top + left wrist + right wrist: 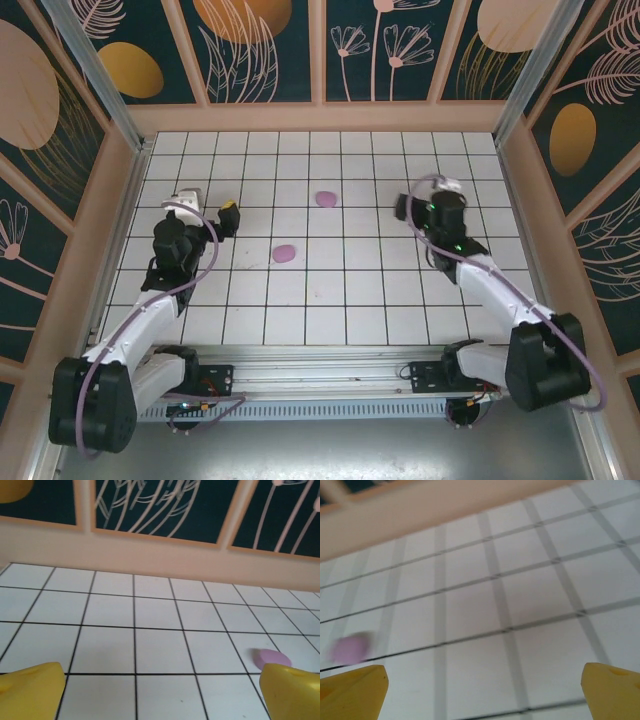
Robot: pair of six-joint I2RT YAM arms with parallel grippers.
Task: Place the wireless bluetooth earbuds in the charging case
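- In the top view, 2 lilac shapes lie on the white tiled table (pixel 350 300). The far pink-purple oval (pixel 325 198) sits near the middle, and the near pink-purple oval (pixel 284 254) lies nearer and slightly to its left.
- The left gripper (pixel 229 216) hangs left of both ovals. The near oval lies to its near right and the far oval to its right, a little farther off. It touches neither.
- The right gripper (pixel 410 208) is on the right side of the table. The far oval lies to its left, well apart, and the near oval lies farther off again.
- In the left wrist view, the left gripper (pixel 160 695) has its 2 yellow fingertips (pixel 30 690) spread to opposite corners, with bare tile between them.
- That view brings a pink-purple oval (pixel 272 657) up close, lying flat just beyond the right-hand fingertip. I cannot tell which of the 2 ovals it is. It also shows the pale wall base (pixel 150 555).
- In the right wrist view, the right gripper (pixel 482 695) likewise has its fingertips (pixel 352 690) wide apart over bare tile.
- A blurred oval (pixel 350 648) lies just beyond the left-hand fingertip in that view, and I cannot tell which oval it is either.
- The top view alone gives both ovals and both arms together.
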